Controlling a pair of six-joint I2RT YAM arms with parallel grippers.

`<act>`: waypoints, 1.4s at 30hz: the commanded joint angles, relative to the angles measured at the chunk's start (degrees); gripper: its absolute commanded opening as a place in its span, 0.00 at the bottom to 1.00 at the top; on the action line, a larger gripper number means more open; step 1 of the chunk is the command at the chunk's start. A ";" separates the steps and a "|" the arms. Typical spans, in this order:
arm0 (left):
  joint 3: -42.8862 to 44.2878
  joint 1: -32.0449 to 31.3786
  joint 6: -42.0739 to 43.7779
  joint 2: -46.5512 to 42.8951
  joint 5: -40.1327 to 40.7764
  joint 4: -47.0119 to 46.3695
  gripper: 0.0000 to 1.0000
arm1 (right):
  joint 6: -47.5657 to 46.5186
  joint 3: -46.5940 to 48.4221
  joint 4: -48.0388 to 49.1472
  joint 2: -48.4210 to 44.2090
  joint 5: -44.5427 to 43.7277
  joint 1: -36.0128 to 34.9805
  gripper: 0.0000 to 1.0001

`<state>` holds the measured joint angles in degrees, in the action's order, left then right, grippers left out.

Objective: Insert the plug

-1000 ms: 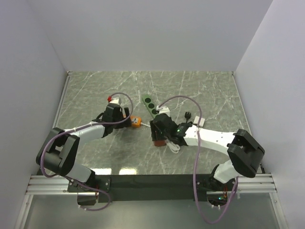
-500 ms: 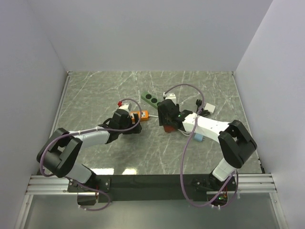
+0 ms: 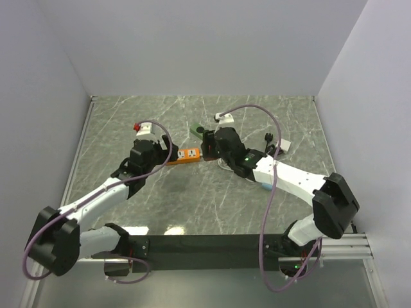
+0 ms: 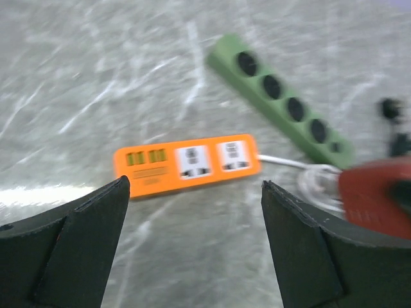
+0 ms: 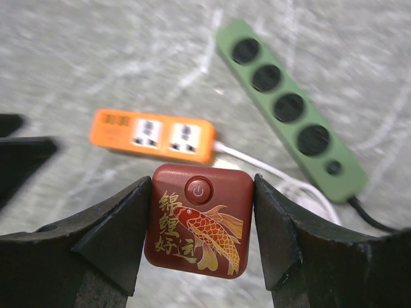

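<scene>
**plug and power strips on the table: item list**

- plug [image 5: 199,221]: one. red, square with rounded corners. printed on it are a power symbol in a round button, a gold koi and the gold characters 锦鲤好运. the right gripper [image 5: 202,212] has its jaws closed on the plug's two sides and holds it above the table [image 3: 128,122], just short of the orange strip and in no socket.
- orange power strip [image 4: 187,163]: one. it has two white sockets side by side and a block of small yellow ports at one end, too blurred to count. no readable lettering. a white cable [image 5: 257,168] leaves the socket end.
- green power strip [image 4: 282,106]: one. it has four round black sockets in a row and a smaller round black spot at the near end. it lies at an angle beyond the orange strip.
- left gripper [image 4: 194,183]: jaws spread wide and empty, above the orange strip.
</scene>
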<state>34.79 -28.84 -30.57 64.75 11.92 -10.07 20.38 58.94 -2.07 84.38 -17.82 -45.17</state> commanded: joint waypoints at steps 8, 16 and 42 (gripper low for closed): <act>-2.70 5.63 0.95 8.10 -0.58 -5.58 0.88 | 2.64 6.36 14.98 8.95 -0.46 -2.38 0.00; -3.32 7.13 0.42 11.80 -1.64 -9.70 0.90 | 3.70 9.17 17.10 15.45 -1.77 -2.65 0.00; 0.19 7.39 0.51 20.68 -4.19 -9.80 0.92 | 4.93 13.75 16.57 24.61 -4.41 -2.99 0.00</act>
<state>33.26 -21.65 -30.63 85.97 8.36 -18.17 24.23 70.46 11.35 109.21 -20.25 -47.51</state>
